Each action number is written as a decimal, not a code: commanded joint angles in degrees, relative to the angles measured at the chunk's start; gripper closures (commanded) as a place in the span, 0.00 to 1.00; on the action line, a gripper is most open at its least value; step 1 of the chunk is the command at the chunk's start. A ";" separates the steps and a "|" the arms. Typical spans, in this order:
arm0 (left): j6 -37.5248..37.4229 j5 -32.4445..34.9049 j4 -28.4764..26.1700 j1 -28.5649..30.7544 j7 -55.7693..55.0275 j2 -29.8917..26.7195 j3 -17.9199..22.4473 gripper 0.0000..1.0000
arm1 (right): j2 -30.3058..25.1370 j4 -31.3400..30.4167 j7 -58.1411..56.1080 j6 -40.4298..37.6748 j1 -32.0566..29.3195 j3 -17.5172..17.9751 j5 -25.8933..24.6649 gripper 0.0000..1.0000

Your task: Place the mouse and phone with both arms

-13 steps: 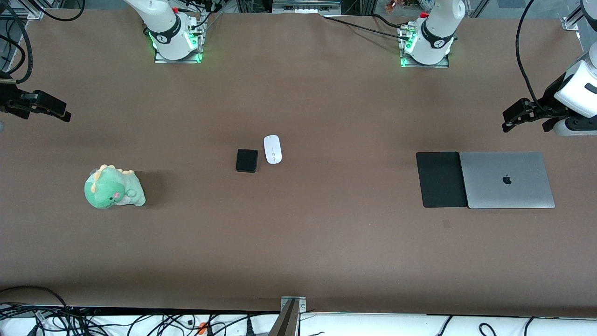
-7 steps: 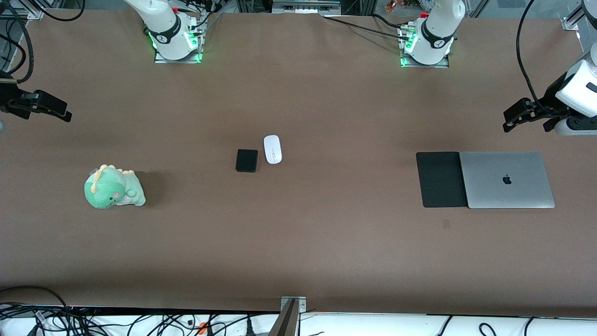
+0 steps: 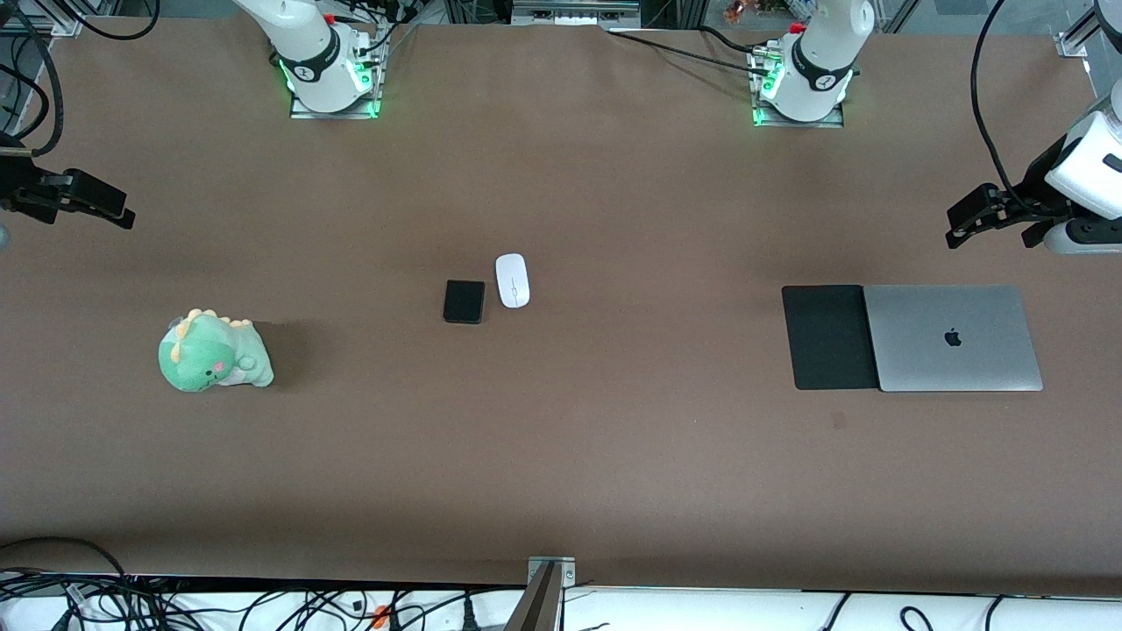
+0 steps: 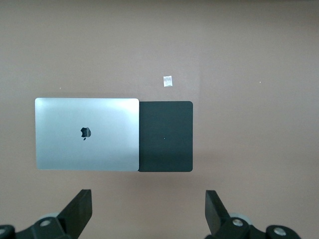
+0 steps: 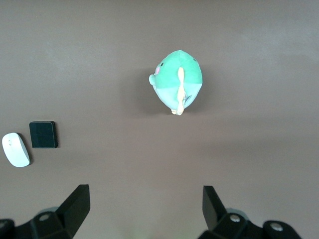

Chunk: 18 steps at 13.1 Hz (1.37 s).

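Front view: brown table [image 3: 561, 456]. White mouse [image 3: 512, 280] lies near the table's middle, the black phone [image 3: 464, 301] just beside it toward the right arm's end and slightly nearer the camera; the two look apart by a thin gap. Green plush dinosaur [image 3: 214, 352] sits toward the right arm's end, well apart from both. Toward the left arm's end, a closed silver laptop [image 3: 953, 338] lies flat with a black mouse pad [image 3: 829, 337] touching its edge on the side facing the mouse. Left gripper [image 3: 964, 219] hangs in the air at the table's left-arm end, over bare table beside the laptop. Right gripper [image 3: 110, 209] hangs at the right-arm end, over bare table. Left wrist view: left gripper [image 4: 149, 211] with jaws spread wide, nothing between them; laptop [image 4: 87, 133] and mouse pad [image 4: 165, 136] below, a small white scrap [image 4: 168, 81] on the table near the pad. Right wrist view: right gripper [image 5: 144, 206] likewise released and empty, over the table near the plush dinosaur [image 5: 177, 82]; phone [image 5: 43, 134] and mouse [image 5: 15, 149] side by side at the frame's edge.
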 commanded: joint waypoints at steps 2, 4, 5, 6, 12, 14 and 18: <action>-3.20 -0.46 1.93 0.43 0.91 1.33 -0.71 0.00 | -0.45 0.75 -0.90 -1.28 -0.86 0.91 -0.39 0.00; -4.97 -0.55 2.19 -0.18 0.29 1.85 -0.97 0.00 | -0.45 0.75 -2.12 -1.19 -0.86 0.91 -0.30 0.00; -4.97 -0.81 2.19 -0.27 0.21 2.20 -1.24 0.00 | -0.45 0.75 -2.48 -1.19 -0.86 0.91 -0.30 0.00; -4.97 -0.90 2.19 -0.28 -0.58 2.38 -1.85 0.00 | -0.45 0.75 -2.40 -1.19 -0.86 0.91 -0.30 0.00; -4.80 -1.34 2.28 -0.36 -17.16 7.20 -14.66 0.00 | -0.45 0.75 -1.16 -1.11 -0.86 0.82 -0.74 0.00; -2.61 -3.52 3.24 -0.54 -24.36 12.20 -19.59 0.00 | -0.45 0.75 -1.25 -1.02 -0.86 0.82 -0.74 0.00; 1.88 -3.36 10.70 -8.51 -36.06 23.71 -21.98 0.00 | -0.45 0.75 -2.04 -1.02 -0.86 0.91 -0.21 0.00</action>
